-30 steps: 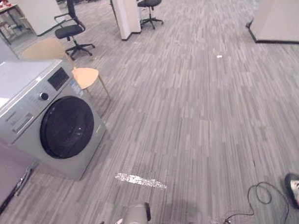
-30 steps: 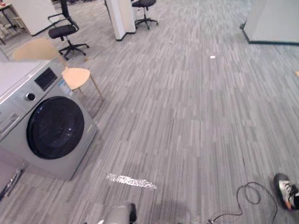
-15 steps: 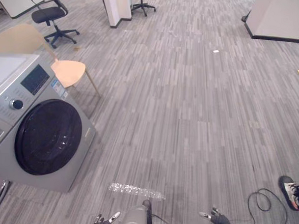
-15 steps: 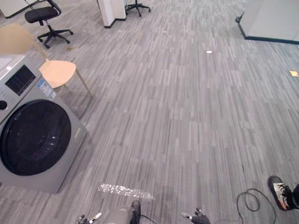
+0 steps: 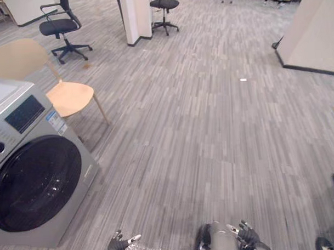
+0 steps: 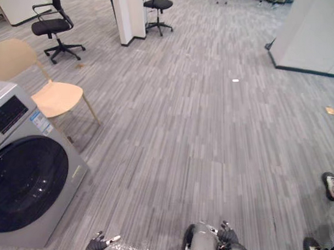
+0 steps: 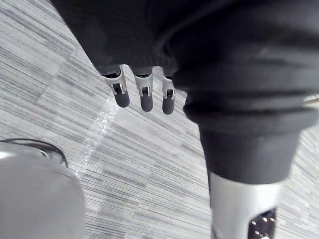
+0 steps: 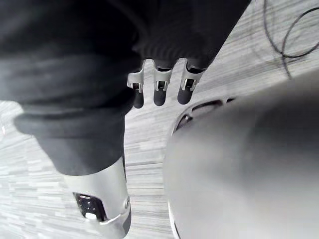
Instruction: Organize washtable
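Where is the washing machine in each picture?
Left eye view: washing machine at the lower left edge.
Right eye view: washing machine lower left too, cut by the edge.
Left wrist view: left hand over grey floor.
Right wrist view: right hand over grey floor.
Shared landmark: wooden chair beside the machine.

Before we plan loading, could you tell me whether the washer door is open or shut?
Shut: the dark round door lies flush in the front of the washer.

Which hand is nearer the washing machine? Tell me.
Left. The left hand hangs low beside the front corner of the washing machine, apart from it; the right hand hangs farther off, toward the robot's right.
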